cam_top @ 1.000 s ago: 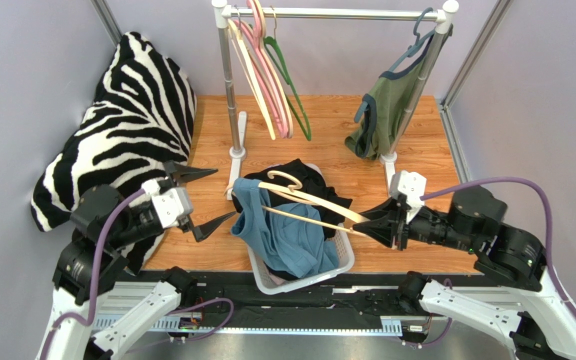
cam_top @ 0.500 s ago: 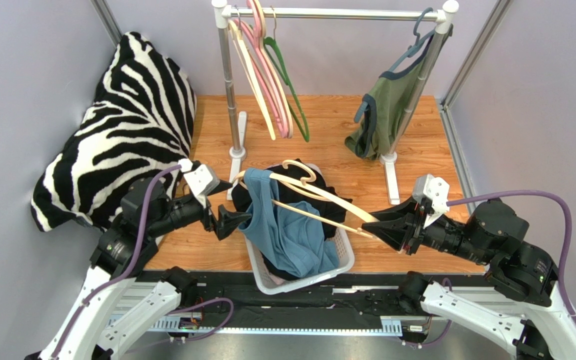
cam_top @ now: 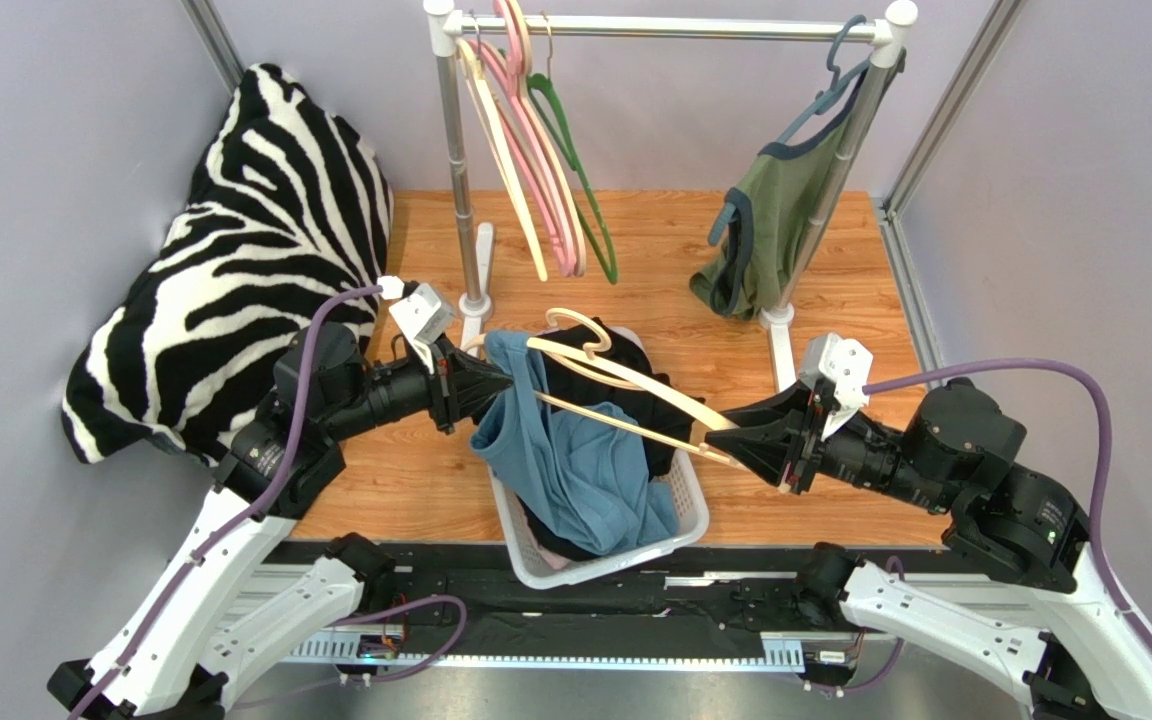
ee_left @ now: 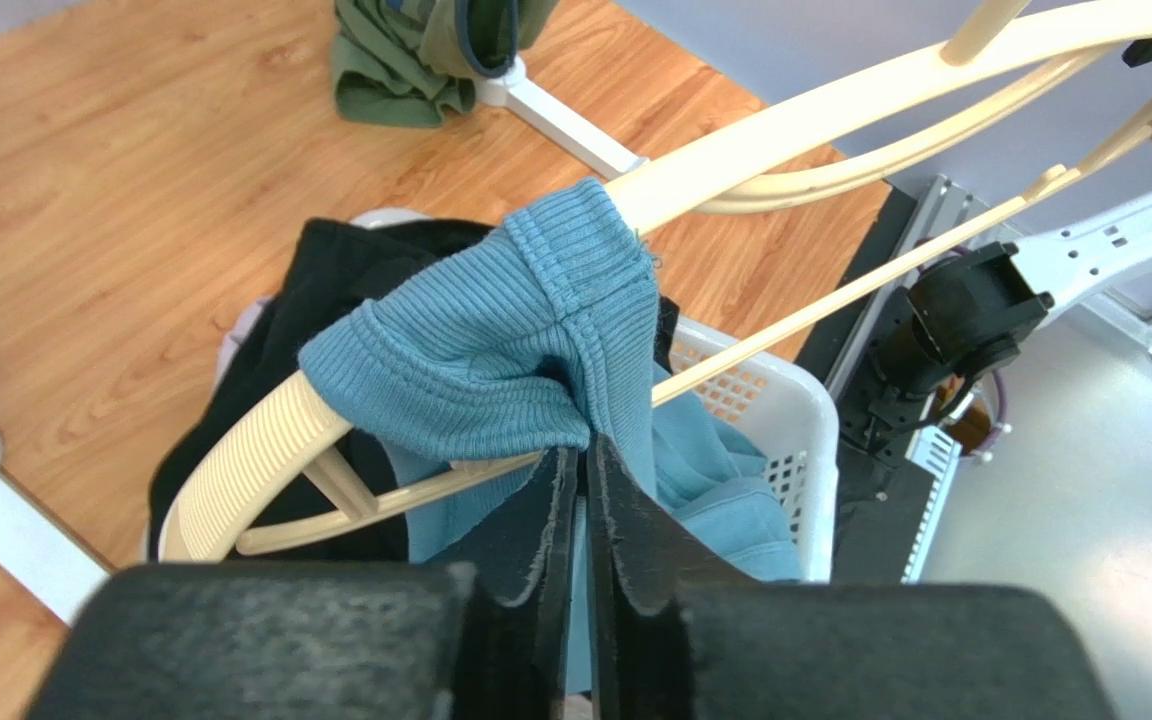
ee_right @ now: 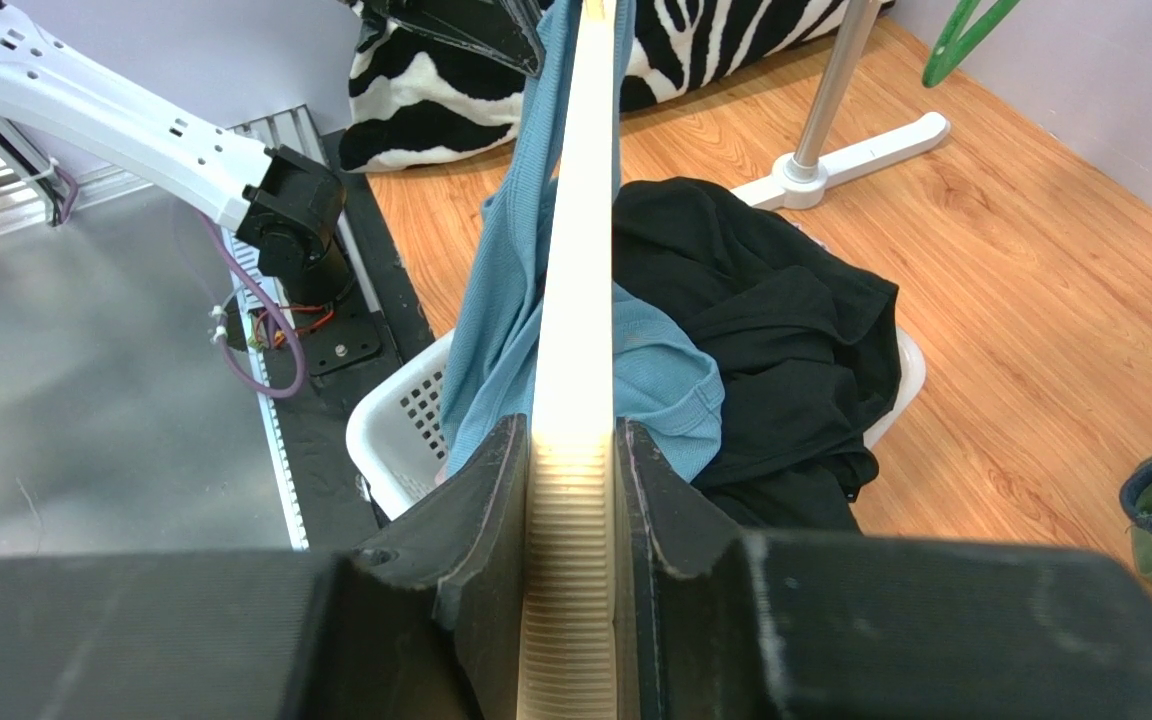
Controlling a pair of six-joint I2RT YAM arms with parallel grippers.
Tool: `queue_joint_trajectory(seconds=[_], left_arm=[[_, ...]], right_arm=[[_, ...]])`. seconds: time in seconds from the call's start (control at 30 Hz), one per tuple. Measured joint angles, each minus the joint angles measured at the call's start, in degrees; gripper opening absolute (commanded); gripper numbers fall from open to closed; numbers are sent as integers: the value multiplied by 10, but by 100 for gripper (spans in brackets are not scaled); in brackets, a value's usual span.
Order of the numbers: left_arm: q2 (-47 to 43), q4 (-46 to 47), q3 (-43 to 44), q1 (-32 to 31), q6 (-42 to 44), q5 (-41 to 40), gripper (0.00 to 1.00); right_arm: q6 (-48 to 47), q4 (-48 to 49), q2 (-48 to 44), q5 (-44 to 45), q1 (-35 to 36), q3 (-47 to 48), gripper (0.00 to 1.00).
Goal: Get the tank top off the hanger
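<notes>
— Which step am I on?
— Stripping it off. Your right jaws are clamped on one end of the cream plastic hanger (cam_top: 635, 386), holding it over the white plastic laundry basket (cam_top: 692, 515). Your left jaws are pinched on the blue ribbed tank top (ee_left: 507, 338) where its strap wraps the hanger's other shoulder. The rest hangs into the basket.
— And next?
— I'd say draw your left arm outward along that shoulder while the right holds firm, so the strap slips off the tip.

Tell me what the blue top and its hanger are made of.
The blue ribbed tank top looks like soft knit cotton, judging by its ribs and stitched hem. The cream curved hanger seems matte plastic, with moulded ridges at its shoulder.
</notes>
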Motion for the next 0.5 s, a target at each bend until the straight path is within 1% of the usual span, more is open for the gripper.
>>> queue_joint_trajectory(seconds=[0.1, 0.13, 0.17, 0.37, 0.5], left_arm=[[0, 14, 0, 0, -2, 3, 8], [0, 16, 0, 0, -2, 4, 2], [0, 18, 0, 0, -2, 4, 0], [-8, 20, 1, 0, 2, -1, 0], [-10, 14, 47, 16, 15, -11, 0]], right_arm=[[0, 2, 0, 0, 0, 0, 0], [0, 2, -1, 0, 0, 0, 0], [0, 1, -2, 0, 0, 0, 0], [-3, -16, -10, 8, 0, 3, 0], [-4, -68, -26, 19, 0, 21, 0]])
